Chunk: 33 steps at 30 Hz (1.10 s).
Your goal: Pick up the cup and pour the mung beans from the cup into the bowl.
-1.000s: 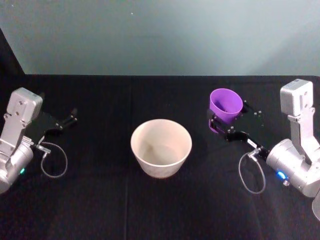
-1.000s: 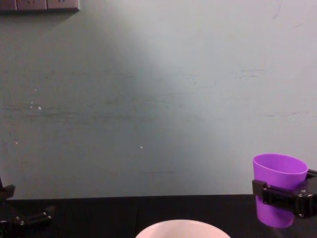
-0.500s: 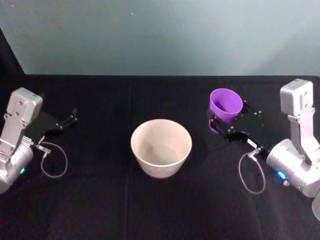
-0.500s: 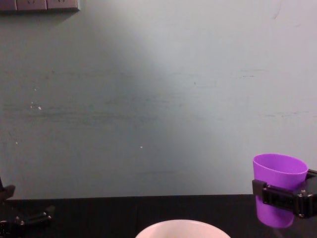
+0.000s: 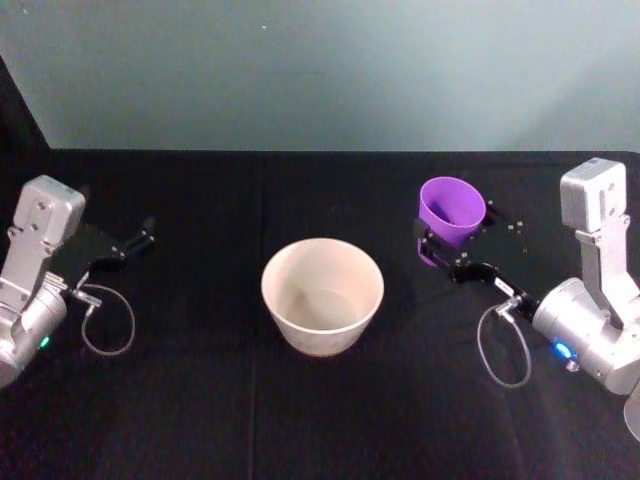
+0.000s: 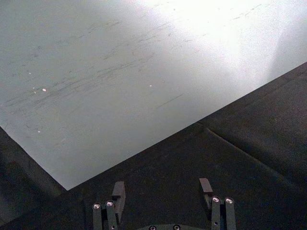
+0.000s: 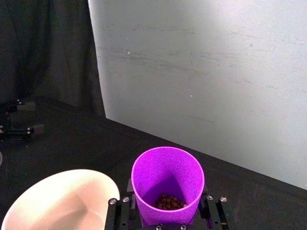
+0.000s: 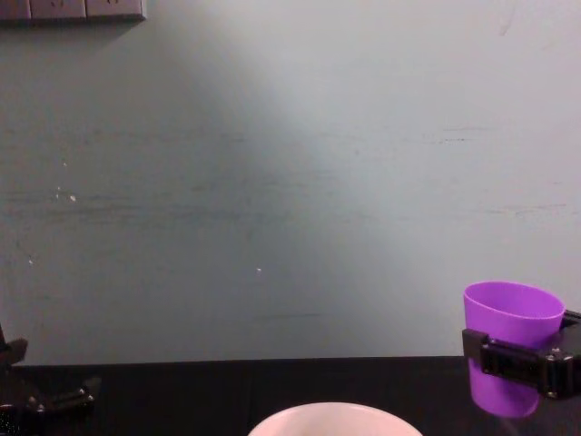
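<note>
Gripping the cup, upright, right of the bowl

The cup [image 5: 452, 210] is held upright on the robot's right side, mouth open to the top. The right wrist view shows mung beans [image 7: 169, 202] lying in its bottom. The right pincer [image 5: 455, 238] is clamped on the cup's lower half, one finger on each side. The cup's base is clear of the counter [image 5: 200, 400]. The bowl [image 5: 320, 335] stands at the counter's centre, left of the cup, close but apart. No beans can be made out inside it. The left pincer [image 6: 161, 194] is parked at the far left, fingers spread wide, holding nothing.
</note>
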{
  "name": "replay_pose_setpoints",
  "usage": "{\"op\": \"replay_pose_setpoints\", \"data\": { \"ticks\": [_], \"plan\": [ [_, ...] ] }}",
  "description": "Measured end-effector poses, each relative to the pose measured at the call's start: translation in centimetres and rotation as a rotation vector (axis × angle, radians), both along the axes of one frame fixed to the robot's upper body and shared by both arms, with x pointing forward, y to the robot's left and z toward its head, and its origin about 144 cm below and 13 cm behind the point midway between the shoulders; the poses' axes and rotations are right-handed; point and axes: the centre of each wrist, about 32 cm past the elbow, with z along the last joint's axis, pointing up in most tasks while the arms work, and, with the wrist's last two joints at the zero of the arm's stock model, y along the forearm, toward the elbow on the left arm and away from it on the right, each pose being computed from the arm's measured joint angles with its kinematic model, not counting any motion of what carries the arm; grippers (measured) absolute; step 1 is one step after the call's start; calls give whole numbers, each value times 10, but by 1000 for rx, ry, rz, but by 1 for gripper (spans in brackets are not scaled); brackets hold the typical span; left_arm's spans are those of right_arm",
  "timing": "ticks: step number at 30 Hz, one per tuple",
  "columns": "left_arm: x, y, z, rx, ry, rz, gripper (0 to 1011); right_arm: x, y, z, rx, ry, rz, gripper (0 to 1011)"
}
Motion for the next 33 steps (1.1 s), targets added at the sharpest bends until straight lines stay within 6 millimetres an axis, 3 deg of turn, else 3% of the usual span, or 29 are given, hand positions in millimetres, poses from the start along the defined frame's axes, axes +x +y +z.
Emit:
{"op": "replay_pose_setpoints", "data": {
  "ticks": [33],
  "plan": [
    [0, 0, 0, 0, 0, 0, 1000, 0, 0, 0, 0, 0, 0, 718]
  ]
}}
